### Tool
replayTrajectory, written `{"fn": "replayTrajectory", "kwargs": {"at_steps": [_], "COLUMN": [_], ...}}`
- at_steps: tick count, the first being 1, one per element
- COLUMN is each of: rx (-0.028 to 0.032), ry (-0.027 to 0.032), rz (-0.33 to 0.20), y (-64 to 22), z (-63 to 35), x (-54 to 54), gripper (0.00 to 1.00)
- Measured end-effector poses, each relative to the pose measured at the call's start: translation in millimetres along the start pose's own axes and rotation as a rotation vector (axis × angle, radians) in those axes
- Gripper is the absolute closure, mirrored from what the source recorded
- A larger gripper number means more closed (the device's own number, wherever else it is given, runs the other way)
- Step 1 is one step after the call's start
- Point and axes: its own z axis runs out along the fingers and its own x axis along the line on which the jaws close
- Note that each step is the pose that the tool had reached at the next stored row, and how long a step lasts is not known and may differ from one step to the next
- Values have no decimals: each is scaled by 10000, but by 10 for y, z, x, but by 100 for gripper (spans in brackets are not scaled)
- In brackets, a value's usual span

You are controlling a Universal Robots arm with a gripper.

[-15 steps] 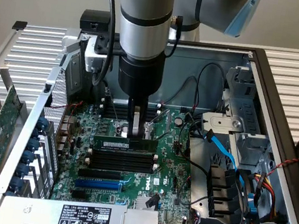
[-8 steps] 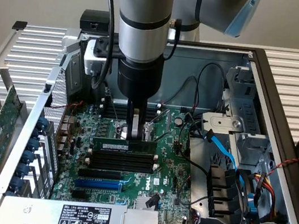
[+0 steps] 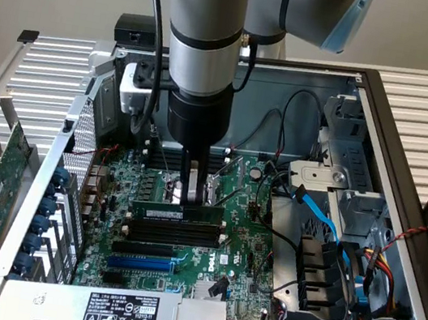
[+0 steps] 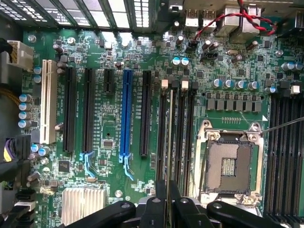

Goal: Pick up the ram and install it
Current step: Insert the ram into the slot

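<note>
1. The gripper [image 3: 190, 192] had its fingers pressed almost together, pinching the top edge of the ram [image 3: 176, 214] near the middle of its length.
2. The ram stood upright on its long edge inside the open computer case, label strip facing the exterior camera. It ran lengthwise along the bank of black memory slots [image 3: 175, 234] on the motherboard [image 3: 244, 251].
3. From the wrist, the ram [image 4: 169, 142] showed edge-on as a thin pale line running out from between the fingers, parallel to the slots and beside the processor socket [image 4: 230, 164]. Which slot of the bank it sat over could not be told, nor whether its lower edge had entered the slot or only met its mouth.
4. Judged from this, the pick-up was done and the install step was in hand: the stick was lined up with the slots, not yet plainly seated.
5. Finishing the seating would call for a straight downward press, with the stick kept upright and parallel to the slot so both ends went in evenly.
6. It would also call for the notch to match the slot's key and for the white end latches [image 4: 165, 84] to be free to close. Neither could be checked here.
7. A tilt or a sideways offset looked like the main risk, since a grip on the top edge alone gives little hold against twisting.
</note>
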Motion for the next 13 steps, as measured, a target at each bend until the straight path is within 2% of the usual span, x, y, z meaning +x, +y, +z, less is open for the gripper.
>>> {"fn": "replayTrajectory", "kwargs": {"at_steps": [2,6,13], "rx": [1,0,0], "ry": [44,91,95], "rz": [-1,-4,-5], "y": [3,8,19], "z": [14,30,65], "x": [0,1,1], "gripper": [86,86,86]}}
